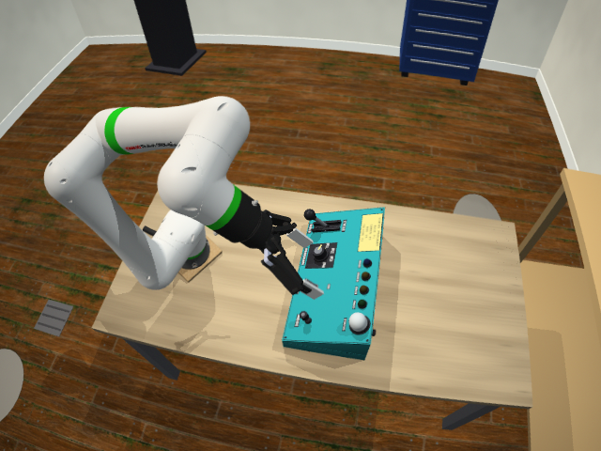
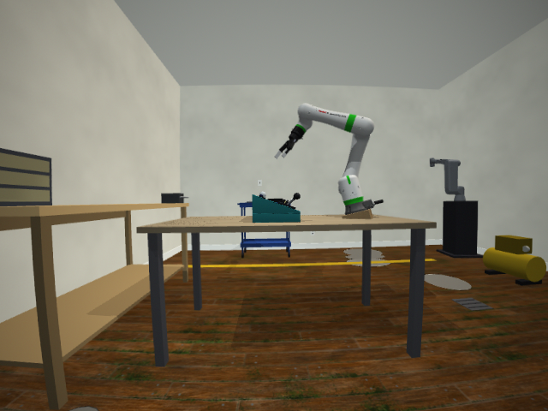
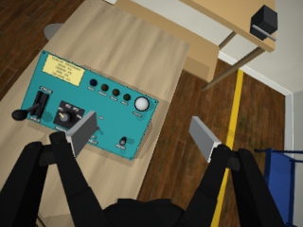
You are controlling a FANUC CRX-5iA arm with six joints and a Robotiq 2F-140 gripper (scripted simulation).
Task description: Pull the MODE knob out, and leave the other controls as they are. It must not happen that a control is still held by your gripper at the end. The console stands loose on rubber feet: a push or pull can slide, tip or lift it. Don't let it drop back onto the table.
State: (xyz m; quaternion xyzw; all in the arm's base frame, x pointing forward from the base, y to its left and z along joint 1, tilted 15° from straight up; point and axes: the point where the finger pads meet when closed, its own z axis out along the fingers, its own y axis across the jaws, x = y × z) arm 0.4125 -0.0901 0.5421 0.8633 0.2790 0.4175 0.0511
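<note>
The teal console (image 1: 334,284) stands on the wooden table, right of the arm's base; it also shows in the side view (image 2: 274,210) and in the wrist view (image 3: 90,109). On its face are a black rotary knob on a black plate (image 1: 318,252) (image 3: 64,115), a white round knob (image 1: 358,321) (image 3: 141,103), a black lever (image 1: 313,217) (image 3: 26,113), a small toggle (image 1: 304,317) (image 3: 122,141) and a row of dark buttons. The labels are too small to read, so I cannot tell which knob is MODE. My gripper (image 1: 306,264) (image 2: 282,153) (image 3: 144,121) is open and empty, well above the console.
A yellow label (image 1: 370,231) sits at the console's far end. The arm's base (image 1: 193,256) stands at the table's left. A wooden bench (image 1: 582,242) stands right of the table, with a black box (image 3: 263,20) on it. A blue drawer cabinet (image 1: 449,36) stands at the wall.
</note>
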